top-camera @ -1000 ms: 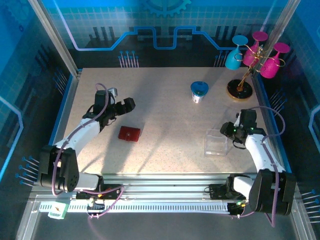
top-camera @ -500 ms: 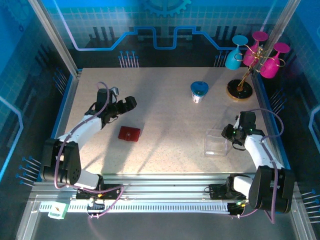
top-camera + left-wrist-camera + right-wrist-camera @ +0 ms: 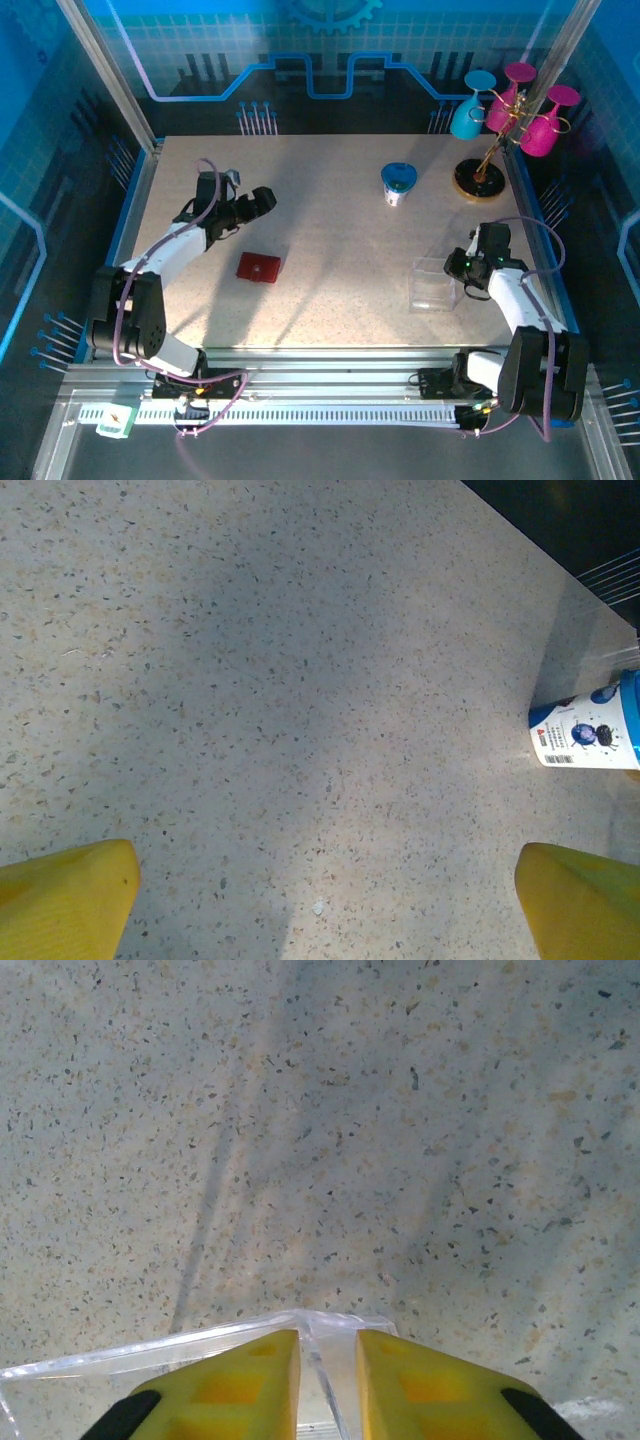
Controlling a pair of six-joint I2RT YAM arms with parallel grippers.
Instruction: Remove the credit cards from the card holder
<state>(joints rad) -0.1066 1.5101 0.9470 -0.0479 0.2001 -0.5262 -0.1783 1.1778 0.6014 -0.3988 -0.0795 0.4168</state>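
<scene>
Your speckled beige stone-look counter sat matte and flat inside blue panelled walls. Two white-and-black arms reached over it from the near edge.

At the far right corner stood one gold wire stand on a dark round base. It carried three upturned stemmed glasses: one cyan and two magenta.

One clear tray, thin-walled and boxy, sat on the right. Your right gripper was at its right wall. From the wrist, the two yellow fingers stood close together with a thin clear edge of the tray between them. I cannot tell whether they had pinched it.

The card holder, one small flat red rectangle, lay on the counter left of centre, below your left gripper and apart from it. That gripper was spread wide and empty, its yellow fingers at opposite corners of the wrist view.

One small cup stood mid-far. From above you saw its blue lid; the left wrist view showed its white-and-blue printed label.
</scene>
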